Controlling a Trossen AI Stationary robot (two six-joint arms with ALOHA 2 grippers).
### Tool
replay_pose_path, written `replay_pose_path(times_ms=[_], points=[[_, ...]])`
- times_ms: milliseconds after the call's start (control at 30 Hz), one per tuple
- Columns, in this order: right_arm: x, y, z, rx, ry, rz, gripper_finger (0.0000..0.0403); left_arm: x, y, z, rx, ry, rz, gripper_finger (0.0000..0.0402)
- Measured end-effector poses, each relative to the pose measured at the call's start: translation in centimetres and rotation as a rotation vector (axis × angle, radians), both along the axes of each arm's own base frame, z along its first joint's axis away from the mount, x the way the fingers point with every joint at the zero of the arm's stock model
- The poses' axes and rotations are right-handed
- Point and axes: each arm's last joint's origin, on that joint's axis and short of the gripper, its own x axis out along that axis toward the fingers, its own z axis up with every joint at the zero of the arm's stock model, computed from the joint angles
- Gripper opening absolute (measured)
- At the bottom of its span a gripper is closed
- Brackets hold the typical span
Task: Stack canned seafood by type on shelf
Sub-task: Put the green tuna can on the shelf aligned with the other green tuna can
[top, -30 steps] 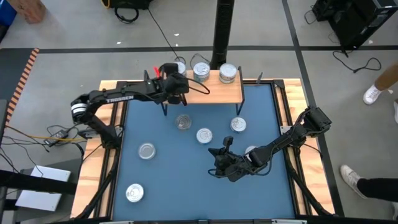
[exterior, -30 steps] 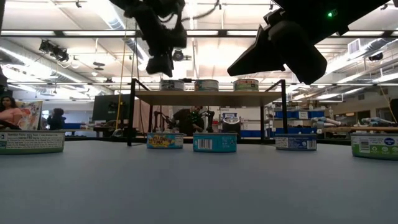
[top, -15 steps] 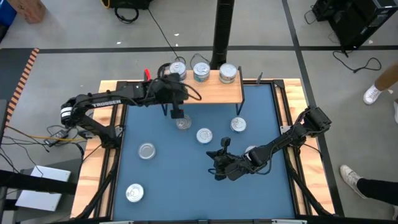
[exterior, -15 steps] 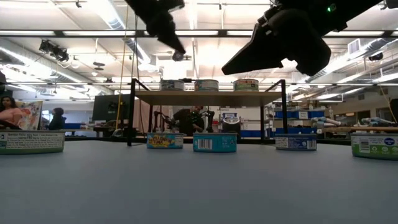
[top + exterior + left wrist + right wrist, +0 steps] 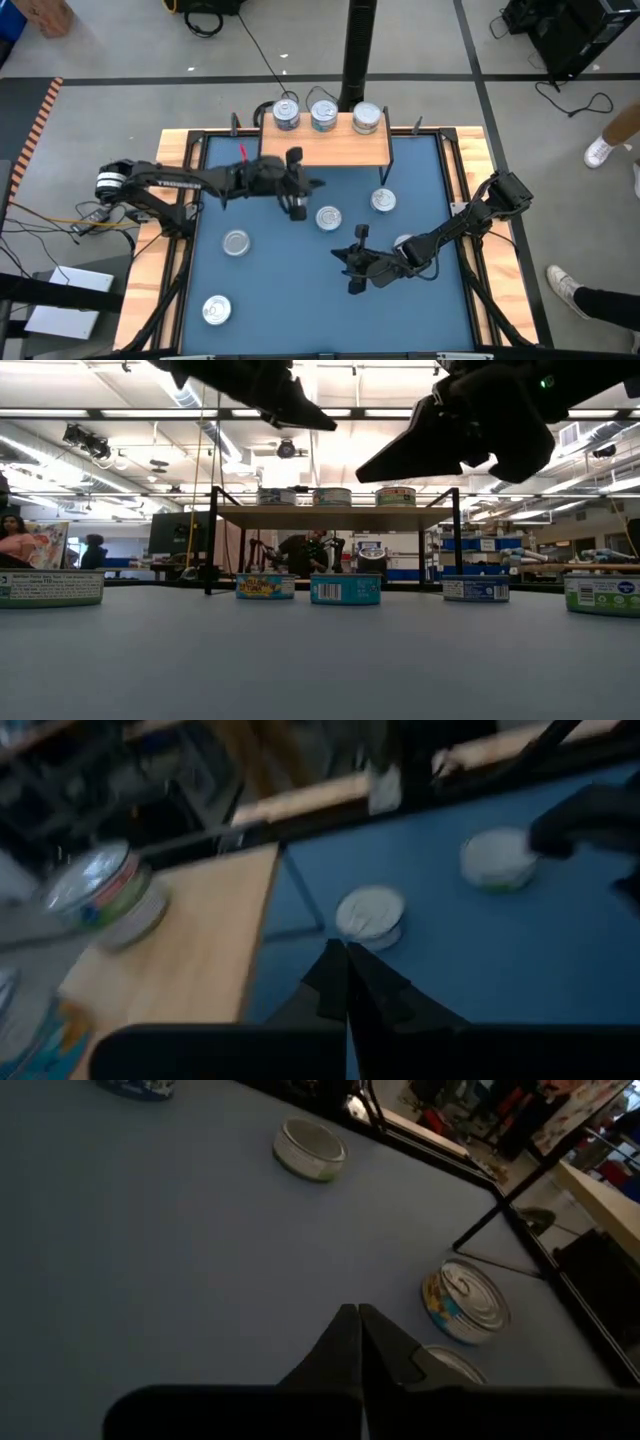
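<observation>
1. Just now the left gripper (image 5: pixel 297 208) has drawn back from the shelf (image 5: pixel 330 147) toward the middle of the frame; a second ago it stood at the shelf's left end with its fingers apart, and now they are pressed together on nothing.
2. So a tin has evidently been left behind: tins (image 5: pixel 323 113) sit at 3 spots in a row along the shelf's upper edge, the leftmost (image 5: pixel 286 110) now uncovered.
3. Meanwhile the right gripper (image 5: pixel 352 278) hangs low of centre over the blue mat (image 5: pixel 270 270), fingers likewise closed and empty, barely shifted.
4. Loose tins lie on the worktop mat: 1 (image 5: pixel 328 217) just right of the left gripper, 1 (image 5: pixel 383 200) below the shelf's right leg, 1 (image 5: pixel 236 241) left of centre, 1 (image 5: pixel 216 310) at lower left.
5. My reading: 1 placement is finished, and sorting is far from complete.
6. Materials: flat round tins with glossy ribbed silver lids and paper side labels; a pale, matte wooden shelf board on thin black metal legs; a smooth, dull blue mat edged in wood.
</observation>
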Motion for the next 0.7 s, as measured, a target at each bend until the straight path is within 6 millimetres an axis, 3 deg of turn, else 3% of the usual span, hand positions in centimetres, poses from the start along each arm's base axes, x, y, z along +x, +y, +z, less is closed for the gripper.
replay_pose_path(times_ms=[167, 333, 700], points=[[-0.3, -0.3, -0.6, 0.031, 0.008, -0.017, 0.0005, -0.7, -1.5, -2.7, 0.004, -0.074, -0.049, 0.0002], [-0.1, -0.8, -0.7, 0.12, 0.011, -0.011, 0.0015, -1.4, -3.3, -3.9, -0.009, -0.047, -0.101, 0.0001], [0.2, -1.4, -0.8, 0.144, 0.027, -0.007, 0.002, -2.0, -6.8, -4.6, -0.12, 0.126, -0.168, 0.0001]])
